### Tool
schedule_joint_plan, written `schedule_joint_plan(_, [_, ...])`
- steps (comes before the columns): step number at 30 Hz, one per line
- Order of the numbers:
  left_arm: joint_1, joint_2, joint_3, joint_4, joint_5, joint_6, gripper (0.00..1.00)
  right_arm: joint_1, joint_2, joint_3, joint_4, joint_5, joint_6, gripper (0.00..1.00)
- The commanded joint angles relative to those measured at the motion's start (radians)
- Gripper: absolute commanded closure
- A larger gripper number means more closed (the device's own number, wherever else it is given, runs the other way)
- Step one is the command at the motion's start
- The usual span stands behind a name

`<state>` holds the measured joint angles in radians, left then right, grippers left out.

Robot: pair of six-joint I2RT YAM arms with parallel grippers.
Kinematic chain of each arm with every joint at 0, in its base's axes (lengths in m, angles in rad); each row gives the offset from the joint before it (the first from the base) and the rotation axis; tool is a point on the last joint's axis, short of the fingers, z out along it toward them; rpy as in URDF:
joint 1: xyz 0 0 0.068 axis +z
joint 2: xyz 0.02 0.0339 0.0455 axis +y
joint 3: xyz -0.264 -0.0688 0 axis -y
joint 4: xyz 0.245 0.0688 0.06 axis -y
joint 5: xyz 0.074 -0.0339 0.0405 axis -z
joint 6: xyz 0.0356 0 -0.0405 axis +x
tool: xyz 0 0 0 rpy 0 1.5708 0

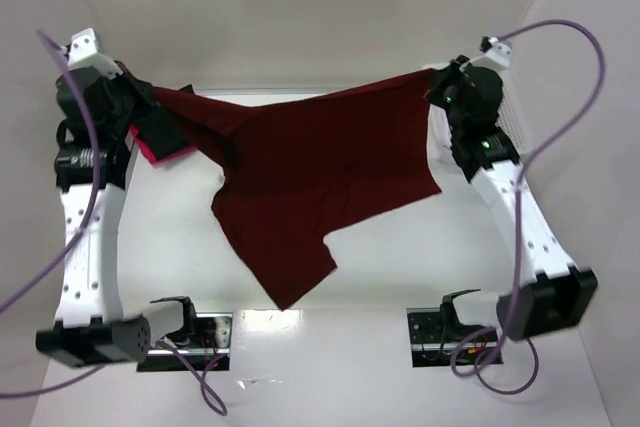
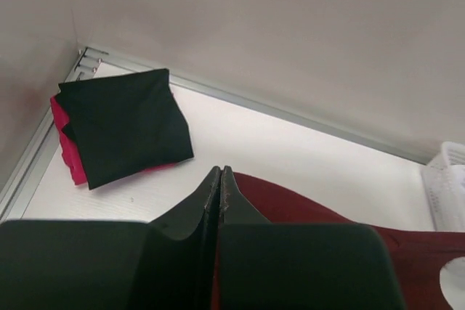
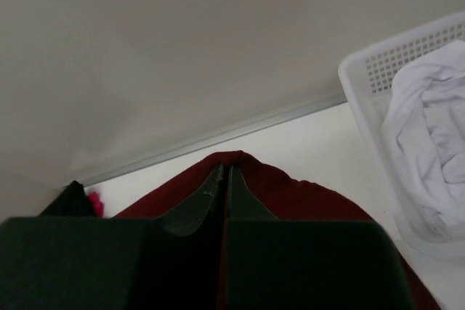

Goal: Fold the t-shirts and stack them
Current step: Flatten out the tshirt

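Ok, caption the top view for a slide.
Left claw and right claw, both shut on the maroon shirt, stretch it between them; folded black shirt atop pink shirt at far left.

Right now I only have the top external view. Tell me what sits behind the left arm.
Observer: A folded black t-shirt lies on top of a pink t-shirt in the table's far left corner.
Operator: Confirm the left grip.
Observer: The left gripper is shut on the maroon t-shirt.
Operator: Report anything off my frame on the right.
Observer: To the right of the right gripper, a white basket holds white cloth.
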<state>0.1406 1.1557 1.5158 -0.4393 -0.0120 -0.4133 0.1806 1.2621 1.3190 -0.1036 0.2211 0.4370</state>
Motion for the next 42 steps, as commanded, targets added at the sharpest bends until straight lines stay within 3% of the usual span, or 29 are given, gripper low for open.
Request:
schedule_joint_plan(1, [0.002, -0.128, 0.031, -0.094, 0.035, 0.047, 1.0, -0.012, -0.211, -0.094, -0.054, -0.035, 0.029, 1.0])
schedule_joint_plan(9, [0.002, -0.465, 0.095, -0.264, 0.028, 0.067, 1.0, -0.012, -0.591, -0.143, -0.228, -0.114, 0.039, 1.0])
schedule_joint_plan(12, [-0.036, -0.519, 0.155, -0.34, -0.014, 0.049, 1.0, -0.012, -0.658, -0.097, -0.312, -0.134, 0.039, 1.0])
schedule_joint_plan(19, [-0.099, -0.619, 0.262, -0.354, -0.13, 0.019, 1.0, -0.012, -0.748, -0.021, -0.38, -0.172, 0.039, 1.0])
schedule_joint_plan(22, [-0.117, -0.595, 0.26, -0.33, -0.17, 0.04, 1.0, -0.012, -0.713, 0.006, -0.404, -0.137, 0.039, 1.0])
schedule_joint_plan(25, [-0.13, -0.551, 0.156, -0.252, -0.194, 0.041, 1.0, -0.012, -0.666, -0.033, -0.377, -0.09, 0.039, 1.0])
schedule_joint_plan(30, [-0.141, -0.472, -0.083, -0.03, -0.204, 0.041, 1.0, -0.012, -0.582, -0.195, -0.25, -0.063, 0.041, 1.0])
schedule_joint_plan(35, [-0.141, -0.342, -0.211, 0.105, -0.195, 0.051, 1.0, -0.012, -0.443, -0.305, -0.087, -0.051, 0.05, 1.0])
schedule_joint_plan(40, [-0.141, -0.121, -0.249, 0.238, -0.204, 0.08, 1.0, -0.012, -0.236, -0.328, 0.072, -0.034, 0.068, 1.0])
schedule_joint_plan(42, [-0.063, -0.044, -0.216, 0.245, -0.078, 0.054, 1.0, -0.012, -0.172, -0.297, 0.111, -0.034, 0.068, 1.0])
